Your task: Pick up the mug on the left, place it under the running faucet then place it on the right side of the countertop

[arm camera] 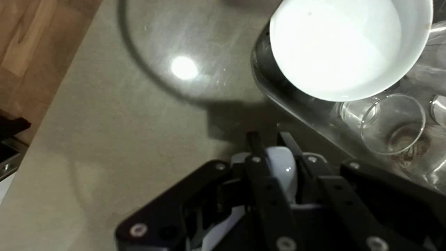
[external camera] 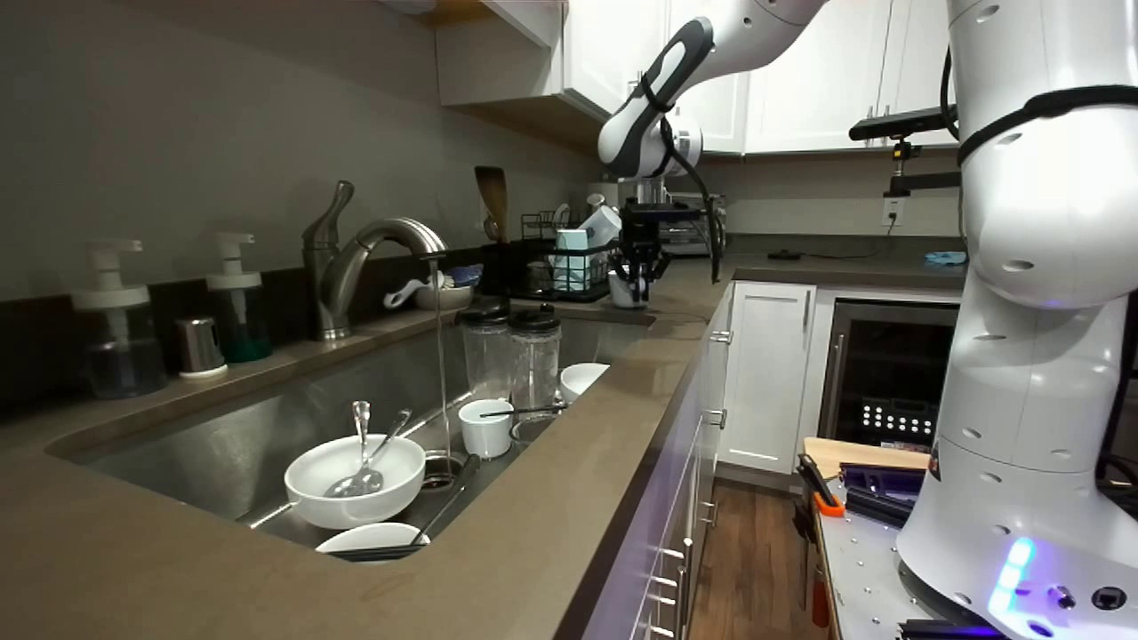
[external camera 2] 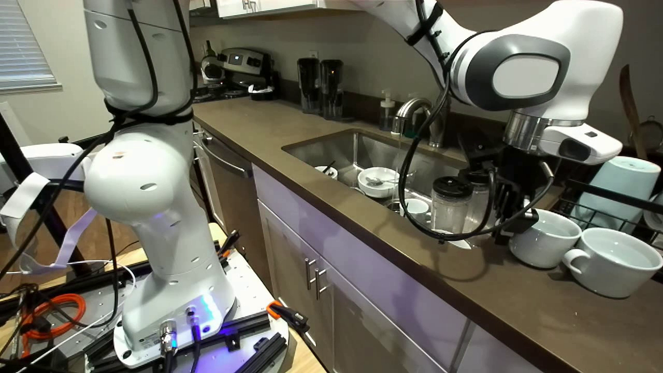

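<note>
My gripper (arm camera: 270,137) appears clamped on the mug (external camera 2: 548,241) by its handle (arm camera: 283,165); off-centre load may swing into the second mug (external camera 2: 616,264) beyond.

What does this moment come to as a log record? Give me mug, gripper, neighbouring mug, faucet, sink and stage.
Mug: white, upright, appears to rest on the countertop
Gripper: fingers straddle the handle; whether they grip it cannot be told
Neighbouring mug: also white, close beside; contact unclear
Faucet: running, water falling into the sink
Sink: contents include white bowl with spoons, white cup, lidded clear containers
Stage: mug not under the faucet; before or after rinsing cannot be told
</note>
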You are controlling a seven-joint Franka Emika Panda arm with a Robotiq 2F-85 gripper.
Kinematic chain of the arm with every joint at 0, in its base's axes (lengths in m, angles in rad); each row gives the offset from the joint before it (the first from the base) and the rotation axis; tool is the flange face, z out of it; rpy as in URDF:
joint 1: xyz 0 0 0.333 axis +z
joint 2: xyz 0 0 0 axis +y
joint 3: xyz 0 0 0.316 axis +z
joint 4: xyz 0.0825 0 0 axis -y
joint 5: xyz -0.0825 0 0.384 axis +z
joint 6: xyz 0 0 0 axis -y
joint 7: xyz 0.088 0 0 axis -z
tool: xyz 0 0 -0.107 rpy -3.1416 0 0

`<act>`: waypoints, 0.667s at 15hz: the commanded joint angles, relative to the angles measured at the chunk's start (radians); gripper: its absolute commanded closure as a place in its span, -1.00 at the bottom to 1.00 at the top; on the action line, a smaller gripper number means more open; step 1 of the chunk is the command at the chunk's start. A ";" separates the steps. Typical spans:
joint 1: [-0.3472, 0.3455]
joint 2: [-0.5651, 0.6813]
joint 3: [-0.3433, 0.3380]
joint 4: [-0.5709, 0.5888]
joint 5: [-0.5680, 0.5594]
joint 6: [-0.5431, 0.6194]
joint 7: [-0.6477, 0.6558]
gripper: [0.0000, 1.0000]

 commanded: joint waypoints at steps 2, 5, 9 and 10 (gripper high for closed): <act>-0.011 0.006 0.007 0.027 0.030 -0.020 -0.037 0.92; -0.010 0.009 0.008 0.025 0.032 -0.012 -0.034 0.92; -0.013 0.018 0.013 0.022 0.055 0.011 -0.039 0.92; -0.013 0.021 0.014 0.023 0.063 0.012 -0.040 0.92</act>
